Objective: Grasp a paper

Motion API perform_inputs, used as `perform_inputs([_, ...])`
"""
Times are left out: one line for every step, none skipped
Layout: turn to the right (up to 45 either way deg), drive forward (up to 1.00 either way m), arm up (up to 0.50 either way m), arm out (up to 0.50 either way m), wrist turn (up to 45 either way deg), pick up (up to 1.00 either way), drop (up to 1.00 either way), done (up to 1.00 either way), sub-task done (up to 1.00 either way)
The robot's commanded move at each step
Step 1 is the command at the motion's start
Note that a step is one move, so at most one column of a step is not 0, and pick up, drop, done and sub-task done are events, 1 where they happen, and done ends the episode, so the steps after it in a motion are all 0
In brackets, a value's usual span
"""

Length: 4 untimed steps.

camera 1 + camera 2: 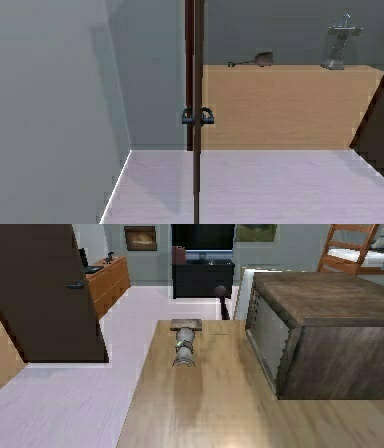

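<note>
Wood counter [205,409] beside lilac floor [85,399]

No legible text or signs

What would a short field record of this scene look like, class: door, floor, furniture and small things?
door: dark door seen edge-on in the forward view, handles on both sides
floor: pale nearby, wood counter beyond
far wall: white pedestal basin; dark scoop-like thing
arm side view: wooden surface bearing a small grey-white rolled thing, too small to name
right of it: large wooden chest
far side: dresser, black cabinet
</note>
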Motion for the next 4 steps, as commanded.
perform_inputs([0.0, 0.0, 0.5, 0.0, 0.0, 0.0, 0.0, 0.0, 0.0])
perform_inputs([0.0, 0.0, 0.38, 0.0, 0.0, 0.0, 0.0, 0.0, 0.0])
perform_inputs([0.0, 0.0, 0.0, 0.44, 0.0, 0.0, 0.0, 0.0, 0.0])
perform_inputs([0.0, 0.0, 0.0, 0.0, 45.0, 0.0, 0.0, 0.0, 0.0])
